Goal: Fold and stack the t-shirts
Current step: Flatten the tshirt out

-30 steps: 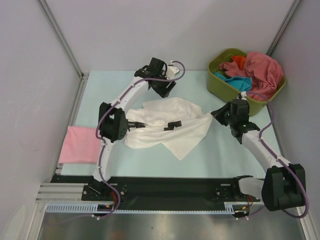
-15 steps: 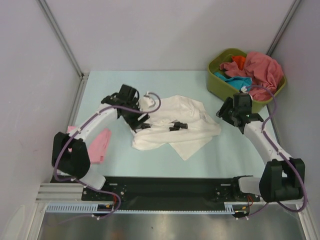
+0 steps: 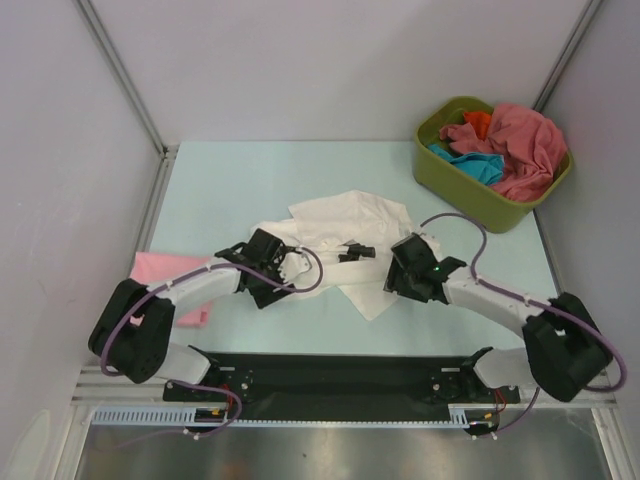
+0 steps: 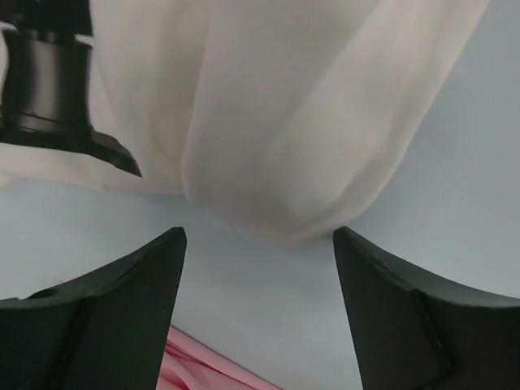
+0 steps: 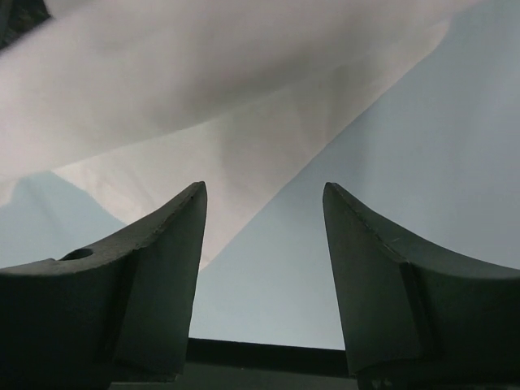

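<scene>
Let go of white tee point(image 3: 340, 222), bunched on mid tabletop point(image 3: 210, 190). Swung low to its near edge since a second ago: left hand point(image 4: 260, 236) and right hand point(image 5: 264, 191) both spread, empty. Likely regripping to flatten; no fold yet.

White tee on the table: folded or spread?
Neither, neatly: the white tee lies rumpled, with layers overlapping unevenly and one corner sticking out.
</scene>
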Tool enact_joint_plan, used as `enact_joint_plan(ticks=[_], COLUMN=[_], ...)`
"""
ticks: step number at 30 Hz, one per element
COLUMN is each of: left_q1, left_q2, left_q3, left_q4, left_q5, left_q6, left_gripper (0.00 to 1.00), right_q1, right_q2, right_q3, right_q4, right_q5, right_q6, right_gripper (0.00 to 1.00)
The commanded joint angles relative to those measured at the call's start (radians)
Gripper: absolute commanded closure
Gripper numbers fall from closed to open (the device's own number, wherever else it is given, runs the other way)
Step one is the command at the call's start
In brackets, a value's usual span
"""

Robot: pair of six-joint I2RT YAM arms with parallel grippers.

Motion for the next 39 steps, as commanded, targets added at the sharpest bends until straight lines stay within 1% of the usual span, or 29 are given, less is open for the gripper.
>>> enact_joint_plan(ticks=[1,3,5,6,7,8,9,10,11,12,13,15,17,18,19,20,21,22,24,25,27,28,29,31,34,35,37,38,39], left_q1=[-0.021,-0.021,-0.023,-0.021,-0.021,-0.021,-0.021,-0.021,-0.021,-0.020,-0.020,0.008,0.058,0.137,0.181,0.225,0.299,0.328,0.383,0.390,0.396,0.396,0.396,0.393,0.353,0.330,0.226,0.142,0.100], left_q2=[0.045,0.079,0.096,0.099,0.102,0.102,0.106,0.105,0.102,0.090,0.079,0.053,-0.021,-0.050,-0.092,-0.110,-0.123,-0.146,-0.171,-0.183,-0.212,-0.220,-0.228,-0.229,-0.219,-0.213,-0.179,-0.165,-0.132], left_q3=[-0.005,0.001,0.020,0.027,0.043,0.050,0.061,0.067,0.075,0.095,0.110,0.147,0.234,0.321,0.374,0.427,0.531,0.581,0.695,0.728,0.805,0.819,0.826,0.795,0.680,0.644,0.531,0.494,0.433], left_q4=[0.168,0.200,0.208,0.205,0.200,0.179,0.174,0.173,0.155,0.141,0.122,0.049,-0.043,-0.078,-0.114,-0.190,-0.226,-0.294,-0.352,-0.411,-0.465,-0.514,-0.537,-0.585,-0.625,-0.629,-0.632,-0.628,-0.623], left_q5=[-0.056,-0.085,-0.079,-0.044,-0.020,-0.003,0.043,0.054,0.068,0.073,0.059,0.033,0.022,0.034,0.051,0.085,0.096,0.102,0.113,0.114,0.128,0.138,0.154,0.238,0.368,0.396,0.450,0.459,0.473], left_q6=[-0.009,-0.029,-0.035,-0.041,-0.046,-0.047,-0.061,-0.070,-0.076,-0.081,-0.081,-0.070,-0.059,-0.050,-0.049,-0.033,-0.021,-0.006,0.045,0.063,0.115,0.126,0.154,0.166,0.178,0.177,0.177,0.178,0.184], left_gripper=[0.21,0.23,0.25,0.30,0.36,0.45,0.66,0.77,0.87,1.00,1.00,1.00,1.00,1.00,1.00,0.99,1.00,1.00,1.00,1.00,1.00,1.00,1.00,1.00,0.98,0.92,0.86,0.77,0.71], right_q1=[0.056,0.068,0.074,0.073,0.074,0.079,0.082,0.085,0.083,0.083,0.083,0.074,0.056,0.044,0.027,0.024,0.019,0.018,0.016,0.021,0.028,0.031,0.031,0.030,0.025,0.024,0.007,0.001,-0.018], right_q2=[0.092,0.161,0.197,0.230,0.246,0.253,0.267,0.267,0.266,0.260,0.232,0.186,0.077,0.028,-0.013,-0.097,-0.136,-0.168,-0.240,-0.257,-0.294,-0.308,-0.319,-0.369,-0.437,-0.449,-0.469,-0.472,-0.474], right_q3=[0.029,0.033,0.029,0.027,0.029,0.027,0.027,0.024,0.024,0.024,0.024,0.030,0.076,0.107,0.139,0.211,0.246,0.282,0.405,0.452,0.551,0.572,0.588,0.598,0.538,0.518,0.462,0.446,0.428], right_q4=[0.034,0.037,0.075,0.088,0.094,0.112,0.122,0.134,0.137,0.136,0.131,0.120,0.068,0.045,-0.005,-0.027,-0.039,-0.059,-0.085,-0.116,-0.140,-0.159,-0.173,-0.202,-0.214,-0.214,-0.228,-0.233,-0.234], right_q5=[0.068,0.079,0.079,0.074,0.065,0.059,0.060,0.069,0.070,0.076,0.082,0.094,0.103,0.114,0.123,0.134,0.145,0.143,0.140,0.140,0.131,0.129,0.134,0.160,0.204,0.212,0.240,0.249,0.269], right_q6=[0.064,0.071,0.071,0.077,0.082,0.081,0.085,0.090,0.091,0.091,0.090,0.082,0.050,0.035,0.013,-0.031,-0.062,-0.086,-0.149,-0.168,-0.215,-0.228,-0.231,-0.228,-0.220,-0.219,-0.215,-0.218,-0.223], right_gripper=[0.36,0.35,0.35,0.36,0.42,0.49,0.59,0.79,0.88,0.95,1.00,1.00,1.00,1.00,1.00,1.00,1.00,1.00,1.00,1.00,1.00,1.00,1.00,1.00,1.00,1.00,1.00,1.00,1.00])
